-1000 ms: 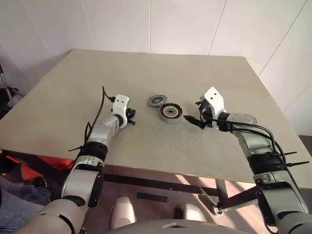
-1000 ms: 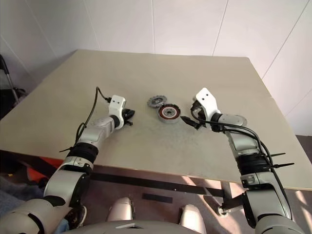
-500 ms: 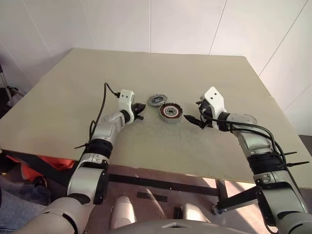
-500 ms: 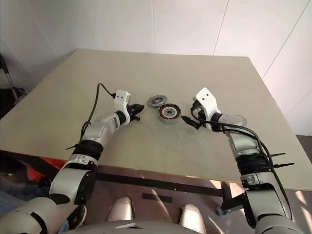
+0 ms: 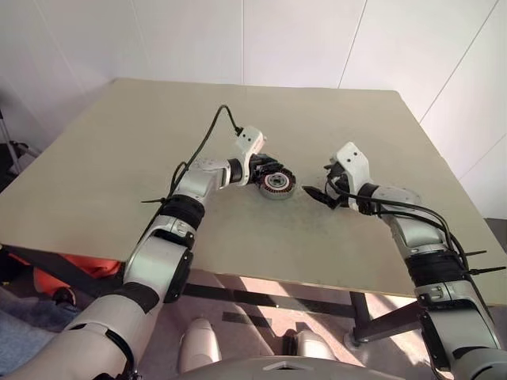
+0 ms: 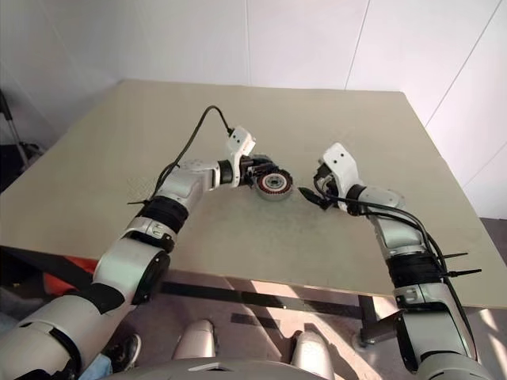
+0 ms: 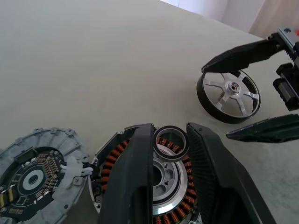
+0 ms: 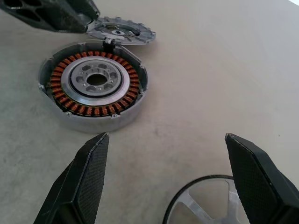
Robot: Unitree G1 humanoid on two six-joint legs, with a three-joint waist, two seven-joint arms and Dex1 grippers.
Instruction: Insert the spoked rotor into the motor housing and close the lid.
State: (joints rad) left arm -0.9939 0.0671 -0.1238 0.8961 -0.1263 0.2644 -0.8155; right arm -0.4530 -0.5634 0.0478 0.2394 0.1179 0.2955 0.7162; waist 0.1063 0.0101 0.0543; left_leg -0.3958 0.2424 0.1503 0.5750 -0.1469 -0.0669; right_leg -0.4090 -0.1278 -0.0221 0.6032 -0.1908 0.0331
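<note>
Basically a plain beige table (image 5: 119, 174) set into a corner of white panelled walls (image 5: 301, 39); the top is matte and slightly scuffed.

The motor housing (image 5: 276, 184) sits near the table's middle. It lies flat with its open face up, copper windings showing around a silver centre plate. It's round, so it has no long axis, and its spin axis stands vertical. A grey toothed lid (image 7: 32, 179) lies flat, board side up, touching the housing's rim on the far-left side and apparently hinged there.

The spoked rotor (image 7: 229, 95), black rim with silver spokes, lies flat on the table, spokes up, near the housing on its right.

The left gripper (image 7: 169, 128) hangs over the housing, pointing across it toward the right arm. Its fingers are nearly together and look clamped on a small dark ring (image 7: 169, 158).

The right gripper (image 8: 166, 136) is spread wide with nothing in it. It points at the housing, with the rotor on the table beneath and between its fingers; contact can't be confirmed.
</note>
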